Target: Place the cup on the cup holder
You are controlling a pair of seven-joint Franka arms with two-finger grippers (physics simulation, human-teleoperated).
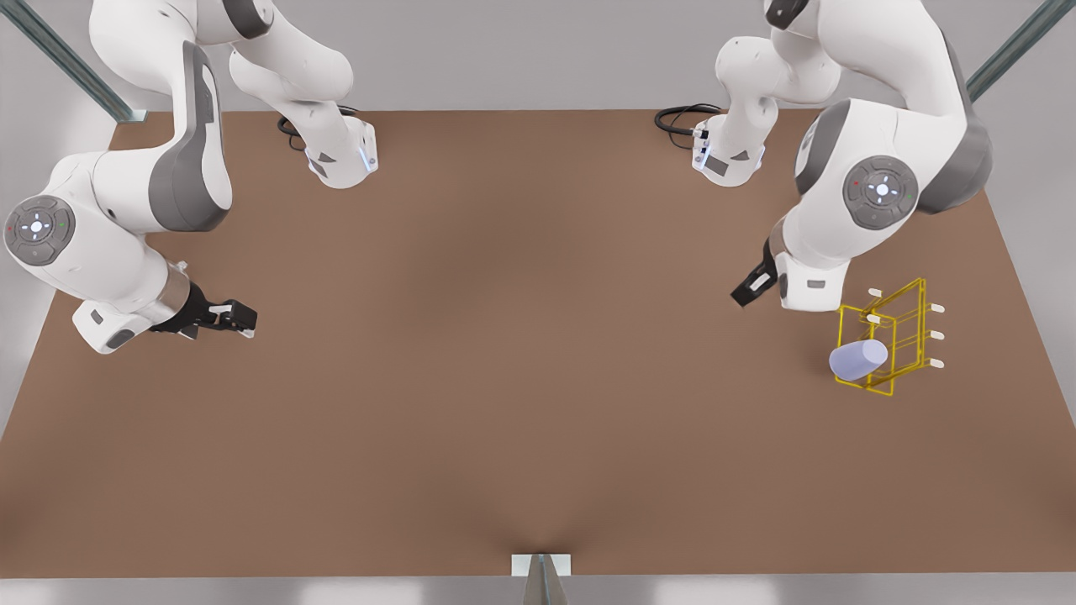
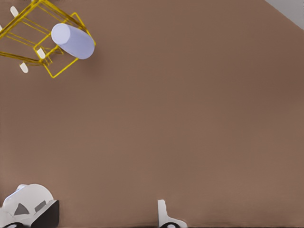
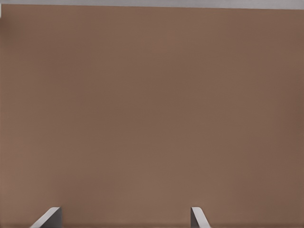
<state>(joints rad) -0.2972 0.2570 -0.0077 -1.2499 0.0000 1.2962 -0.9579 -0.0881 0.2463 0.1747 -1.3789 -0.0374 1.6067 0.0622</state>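
Spanning the whole scene was the brown table [image 1: 504,378]; on the front view's right stood the yellow cup holder [image 1: 904,332], with the lavender cup [image 1: 857,360] lying sideways on one of its pegs, so I judged the placing done and only the pull-back left. I had the left gripper [image 2: 107,216] near the rack, fingers spread apart and holding nothing, with the cup well clear of it. My right gripper [image 1: 239,318] waited over bare table on the front view's left, its fingers likewise apart and empty.
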